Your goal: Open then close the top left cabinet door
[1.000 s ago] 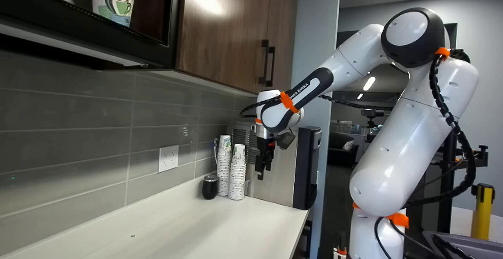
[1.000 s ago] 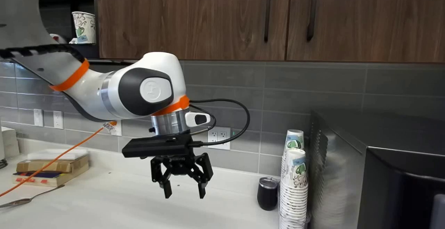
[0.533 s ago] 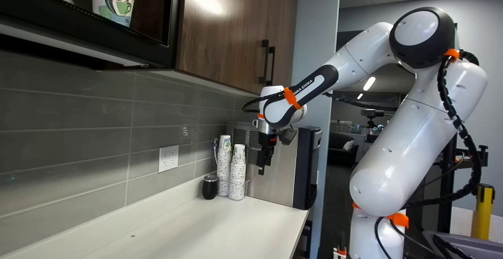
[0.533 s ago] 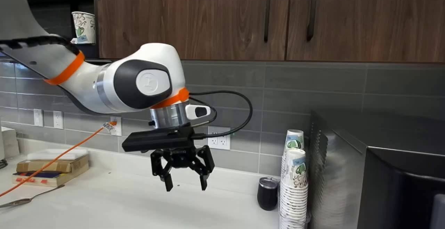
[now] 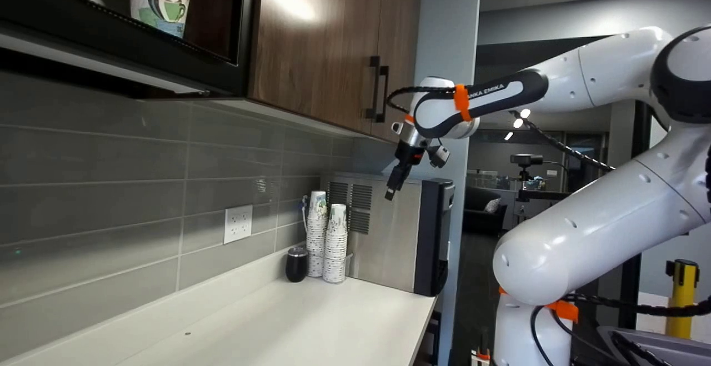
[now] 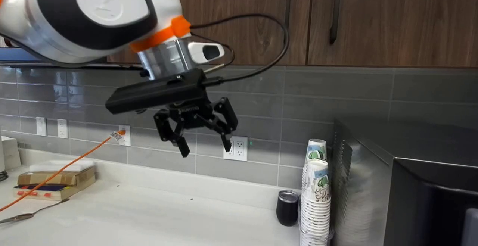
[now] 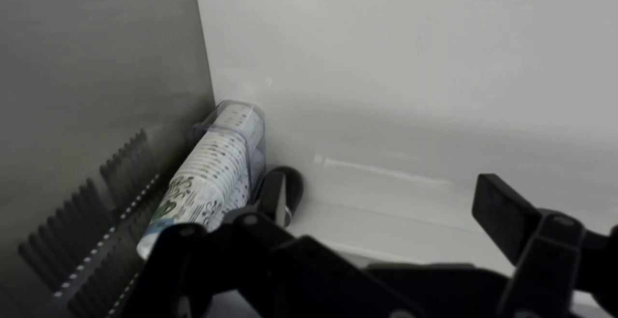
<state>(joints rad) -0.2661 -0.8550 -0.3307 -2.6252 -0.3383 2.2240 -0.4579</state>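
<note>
Pulling spread, empty gripper (image 6: 205, 150) up and back; likely prepping step 1: opening closed top left cabinet door (image 5: 322, 49).

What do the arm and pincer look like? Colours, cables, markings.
White Franka arm with dark grey joint covers, orange bands and a dark panel reading "ANKA EMIKA", first letters hidden. Black ribbed cable sleeve along the links; thinner black cables loop at the wrist. Silver collar, then a black pincer with two linkage-style fingers and small pale lettering.
</note>
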